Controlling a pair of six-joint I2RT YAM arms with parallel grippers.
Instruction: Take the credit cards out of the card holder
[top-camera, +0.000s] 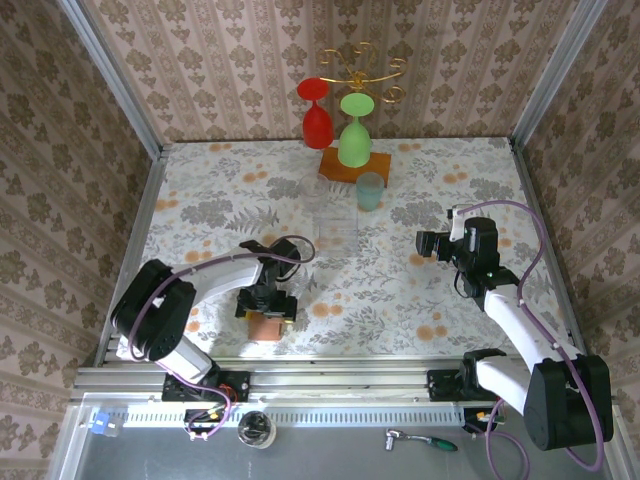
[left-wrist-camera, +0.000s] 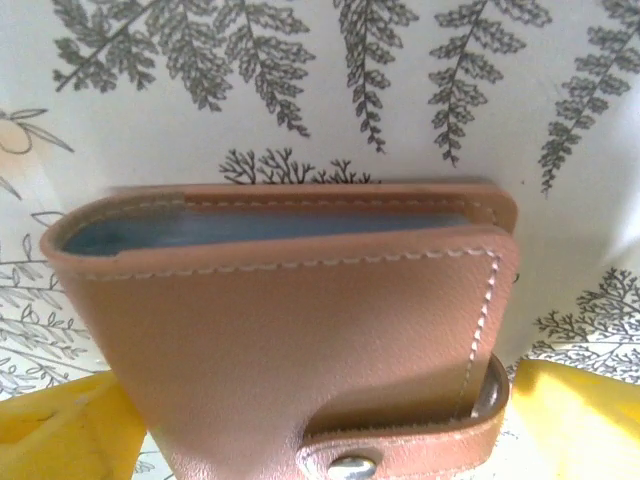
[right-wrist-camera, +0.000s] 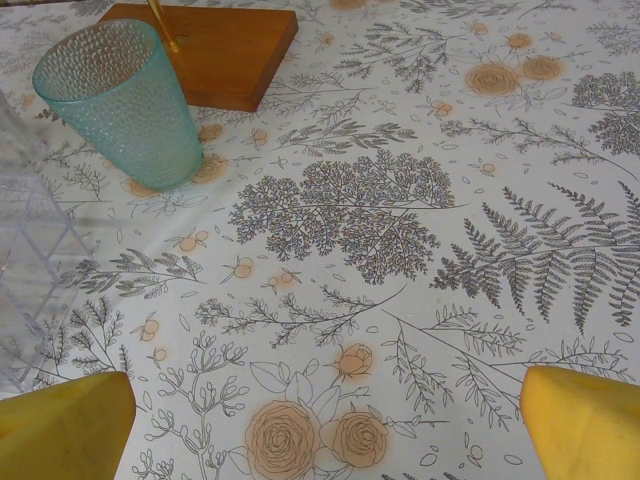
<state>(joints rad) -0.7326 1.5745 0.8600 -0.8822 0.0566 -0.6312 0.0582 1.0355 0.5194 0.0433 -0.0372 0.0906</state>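
Lying shut, card holder (left-wrist-camera: 290, 330) hides its inside

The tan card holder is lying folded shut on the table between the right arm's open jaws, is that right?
No, it is the left arm's, not the right's. The left wrist view shows the card holder folded shut on the table between the open jaws of the left gripper; the right gripper is off by the teal cup.
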